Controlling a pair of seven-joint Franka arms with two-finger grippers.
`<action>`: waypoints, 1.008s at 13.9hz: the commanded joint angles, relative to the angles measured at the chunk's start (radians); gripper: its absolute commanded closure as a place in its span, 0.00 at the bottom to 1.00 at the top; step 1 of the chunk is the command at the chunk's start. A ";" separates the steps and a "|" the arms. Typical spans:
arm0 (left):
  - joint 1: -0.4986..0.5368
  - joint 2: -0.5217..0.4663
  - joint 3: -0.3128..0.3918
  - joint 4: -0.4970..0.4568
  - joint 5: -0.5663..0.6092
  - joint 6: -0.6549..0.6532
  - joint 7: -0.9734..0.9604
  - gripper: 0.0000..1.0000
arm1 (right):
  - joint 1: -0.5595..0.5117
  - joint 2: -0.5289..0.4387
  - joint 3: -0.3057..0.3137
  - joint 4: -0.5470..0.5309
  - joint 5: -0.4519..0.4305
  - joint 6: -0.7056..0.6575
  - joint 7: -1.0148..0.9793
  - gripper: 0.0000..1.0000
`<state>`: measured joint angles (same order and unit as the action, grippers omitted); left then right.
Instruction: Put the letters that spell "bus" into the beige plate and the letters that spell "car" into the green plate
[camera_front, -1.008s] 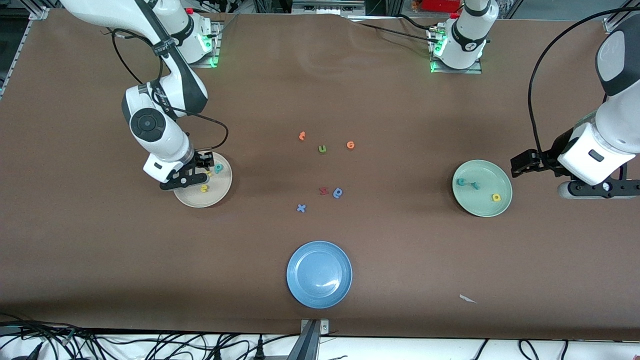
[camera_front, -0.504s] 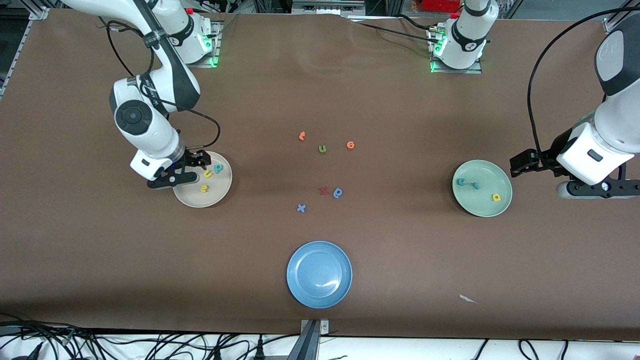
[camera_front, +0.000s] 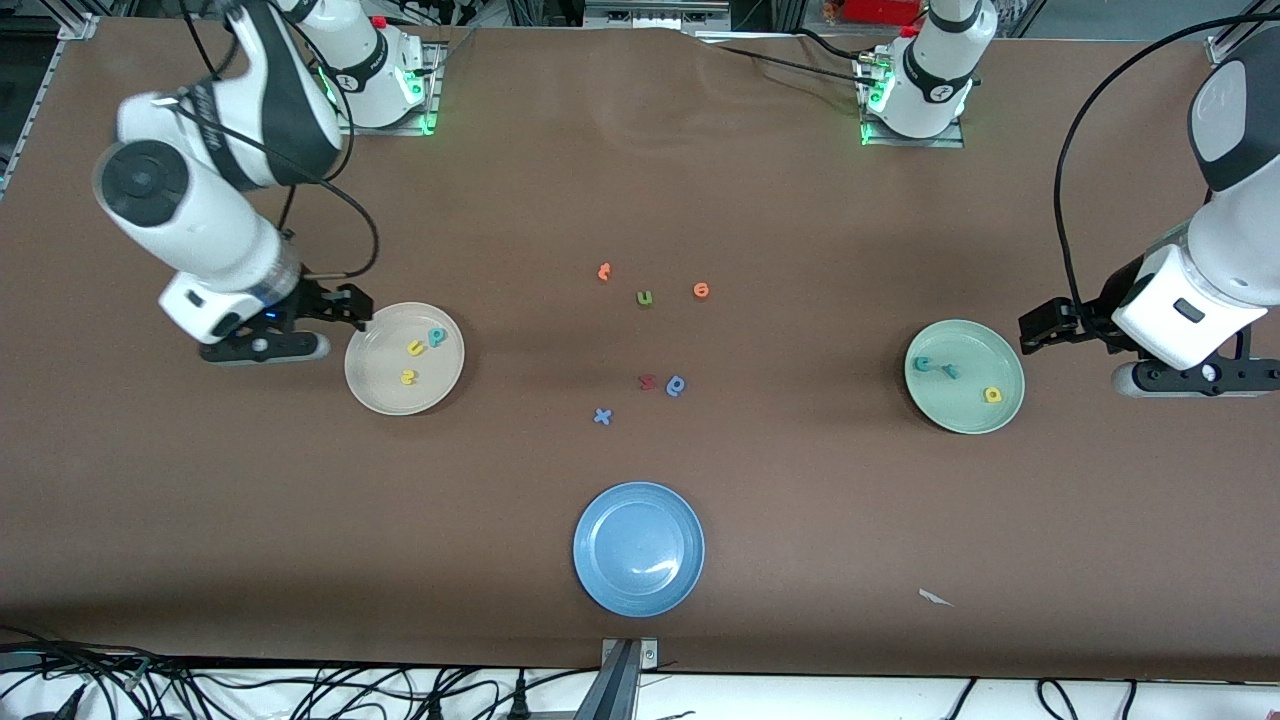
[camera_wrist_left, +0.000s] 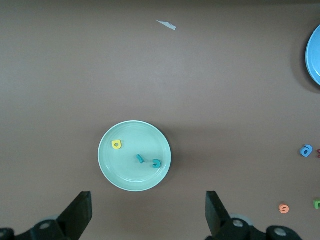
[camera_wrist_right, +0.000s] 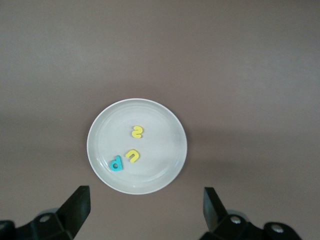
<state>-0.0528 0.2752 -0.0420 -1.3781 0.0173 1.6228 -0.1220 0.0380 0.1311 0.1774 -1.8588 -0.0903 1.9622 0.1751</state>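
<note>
The beige plate (camera_front: 372, 385) (camera_wrist_right: 160, 125) lies toward the right arm's end of the table and holds the teal b (camera_front: 437, 336) (camera_wrist_right: 116, 164), the yellow u (camera_front: 416, 348) (camera_wrist_right: 133, 155) and the yellow s (camera_front: 408, 377) (camera_wrist_right: 137, 131). My right gripper (camera_front: 345, 306) (camera_wrist_right: 145, 201) hangs open and empty over the table just beside that plate's rim. The green plate (camera_front: 960, 410) (camera_wrist_left: 127, 172) lies toward the left arm's end with the teal c (camera_front: 923, 364) (camera_wrist_left: 157, 163), the teal r (camera_front: 950, 371) (camera_wrist_left: 141, 158) and the yellow a (camera_front: 992, 395) (camera_wrist_left: 117, 144) in it. My left gripper (camera_front: 1040, 328) (camera_wrist_left: 148, 201) waits open beside it.
Loose letters lie mid-table: two orange ones (camera_front: 604, 271) (camera_front: 701, 290), a green u (camera_front: 645, 297), a red one (camera_front: 647, 381), a blue round one (camera_front: 676, 385) and a blue x (camera_front: 602, 416). A blue plate (camera_front: 610, 520) sits nearer the front camera. A paper scrap (camera_front: 935, 598) lies near the front edge.
My right gripper has opened wider, risen and drawn back from over the beige plate toward the right arm's end of the table. The yellow u stays in the plate. The left arm has not moved.
</note>
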 joint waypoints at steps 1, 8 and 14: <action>-0.005 -0.005 0.010 0.010 -0.017 -0.004 0.018 0.00 | -0.006 -0.016 -0.042 0.116 0.061 -0.142 -0.051 0.00; -0.005 -0.007 0.010 0.010 -0.019 -0.004 0.018 0.00 | -0.006 -0.042 -0.131 0.291 0.086 -0.353 -0.157 0.00; -0.005 -0.005 0.010 0.010 -0.019 -0.004 0.018 0.00 | -0.010 -0.031 -0.134 0.348 0.098 -0.422 -0.155 0.00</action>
<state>-0.0529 0.2751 -0.0420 -1.3779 0.0173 1.6228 -0.1220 0.0339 0.0908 0.0459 -1.5471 -0.0186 1.5779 0.0344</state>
